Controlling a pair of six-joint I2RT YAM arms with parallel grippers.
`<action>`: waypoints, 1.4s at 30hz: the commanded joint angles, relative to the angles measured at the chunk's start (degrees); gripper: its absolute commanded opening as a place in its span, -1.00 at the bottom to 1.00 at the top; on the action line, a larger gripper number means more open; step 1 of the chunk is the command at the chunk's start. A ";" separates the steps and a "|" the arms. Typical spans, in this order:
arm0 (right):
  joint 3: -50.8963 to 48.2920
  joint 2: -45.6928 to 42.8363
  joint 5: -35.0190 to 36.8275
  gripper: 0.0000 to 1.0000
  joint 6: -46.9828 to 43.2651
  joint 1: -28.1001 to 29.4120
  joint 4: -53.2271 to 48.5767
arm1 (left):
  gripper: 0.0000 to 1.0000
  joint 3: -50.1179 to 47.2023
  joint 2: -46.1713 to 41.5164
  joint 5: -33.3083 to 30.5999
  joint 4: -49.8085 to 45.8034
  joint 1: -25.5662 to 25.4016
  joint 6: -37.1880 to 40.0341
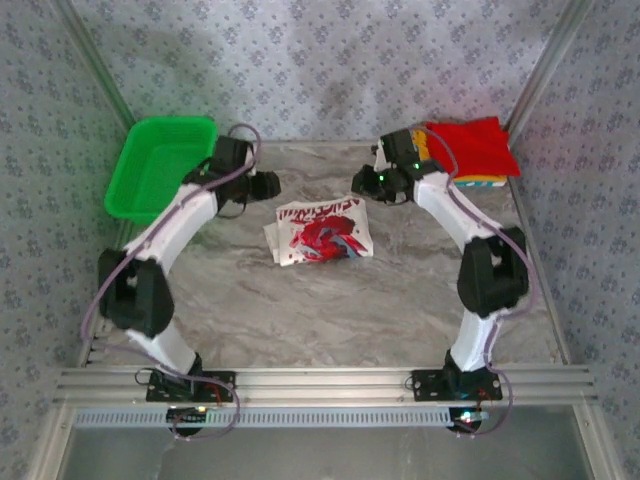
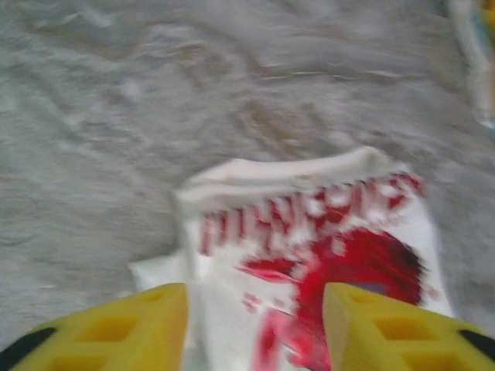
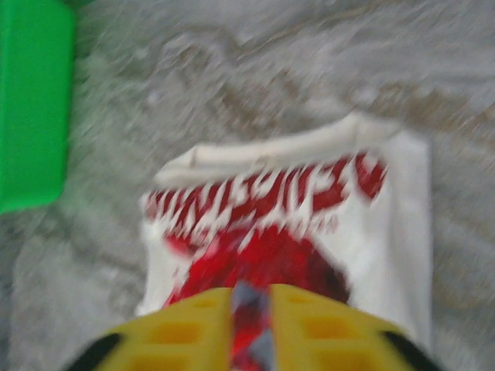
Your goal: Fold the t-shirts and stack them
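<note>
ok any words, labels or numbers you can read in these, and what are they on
Red lettering, one row above the red graphic on the white t-shirt: too blurred to read in both wrist views, too small from the top camera.
Green basket: no text visible.
Red t-shirt at the back right: no text visible.

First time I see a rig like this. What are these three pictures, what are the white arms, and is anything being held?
Two robot arms stand on a marble-look table. The wide picture looks down from above; the other two come from cameras on each wrist, the yellow shapes being the fingers. A folded white t-shirt with red print lies in the middle, a green basket far left, a red t-shirt far right. The left gripper is open, the right gripper shut; neither holds anything.
</note>
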 commanded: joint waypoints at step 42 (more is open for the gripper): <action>-5.82 12.29 -2.21 0.56 -4.73 -4.79 3.64 | 0.50 -18.36 12.30 -2.98 16.15 -2.08 -12.15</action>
